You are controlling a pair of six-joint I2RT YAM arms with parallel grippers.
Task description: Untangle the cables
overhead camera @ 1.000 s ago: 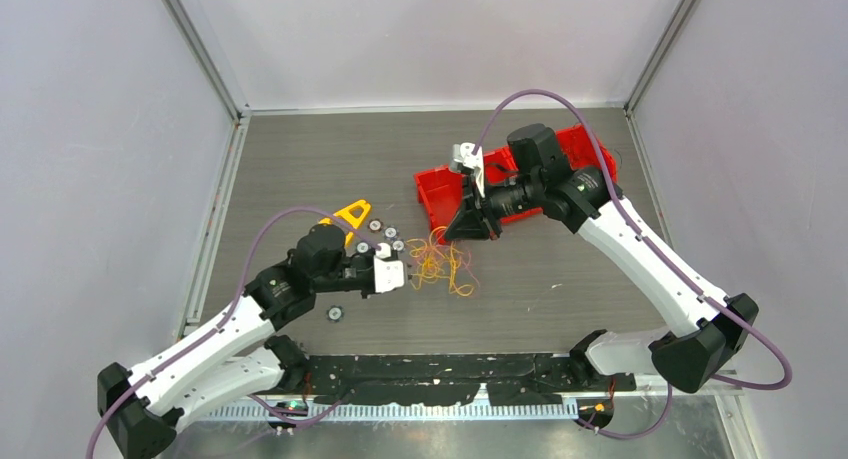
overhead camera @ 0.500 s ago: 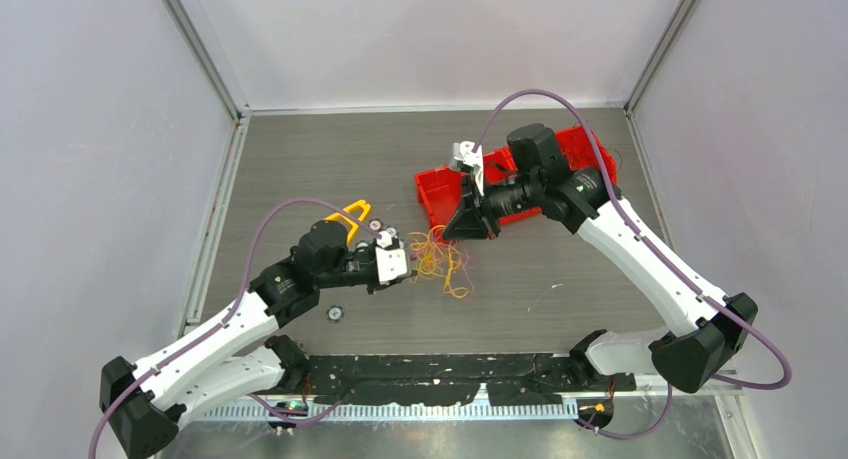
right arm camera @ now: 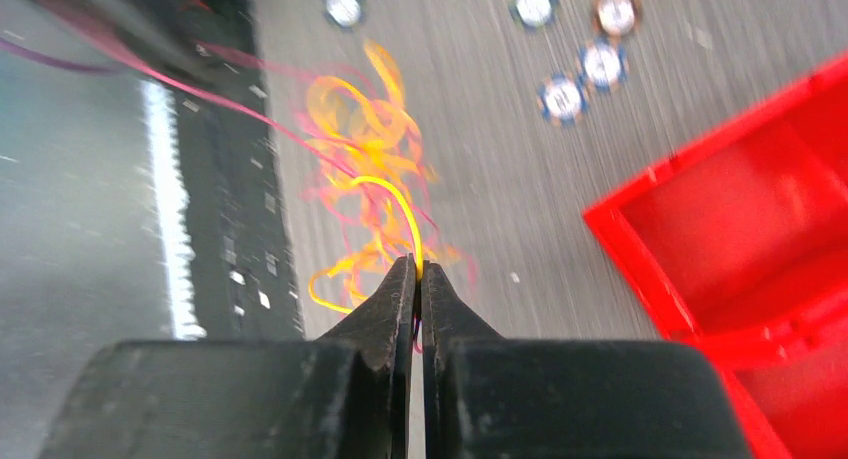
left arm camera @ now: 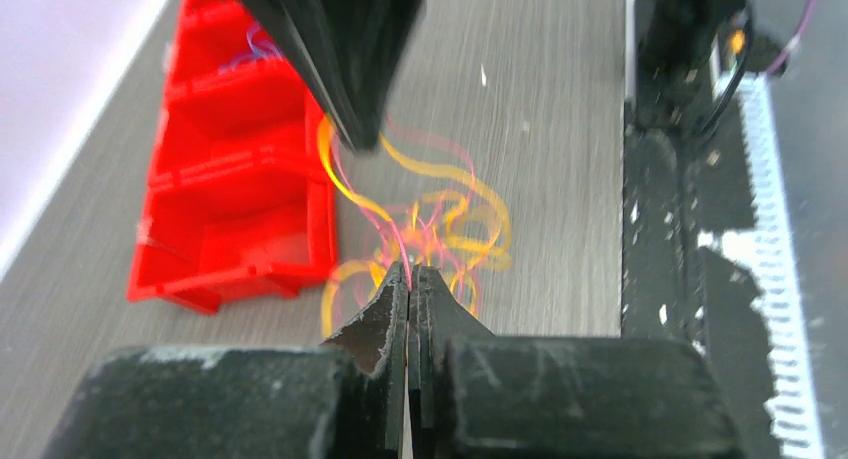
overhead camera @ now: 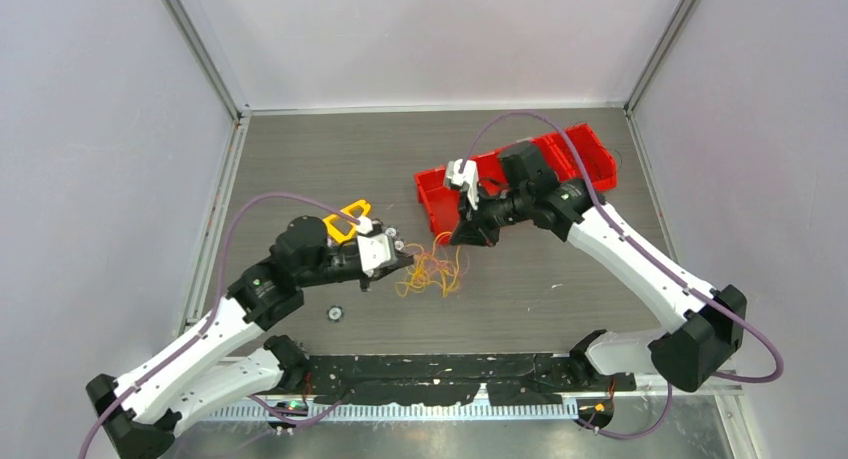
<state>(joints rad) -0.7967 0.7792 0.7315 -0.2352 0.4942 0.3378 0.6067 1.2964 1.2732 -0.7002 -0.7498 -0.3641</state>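
Observation:
The cables (overhead camera: 432, 269) are a loose tangle of thin yellow-orange and reddish wires hanging above the table, between the two grippers. My left gripper (overhead camera: 404, 263) is at the tangle's left edge, shut on a reddish wire that runs out from its tips (left arm camera: 410, 269). My right gripper (overhead camera: 460, 234) is at the tangle's upper right, shut on a yellow wire (right arm camera: 405, 219) with a reddish one beside it. The tangle shows blurred in the left wrist view (left arm camera: 430, 229) and in the right wrist view (right arm camera: 365, 169). The right gripper's dark tip hangs over it in the left wrist view (left arm camera: 355, 129).
A red compartment bin (overhead camera: 520, 174) stands behind the right gripper. A yellow triangular piece (overhead camera: 345, 219) lies behind the left gripper. Small round silver-black discs lie near it (overhead camera: 398, 245), one alone (overhead camera: 334, 313) nearer the front. A black rail (overhead camera: 450, 369) runs along the table's front edge.
The left gripper has moved up. The right arm has dropped lower and shifted slightly left. The tangle has shifted left between them.

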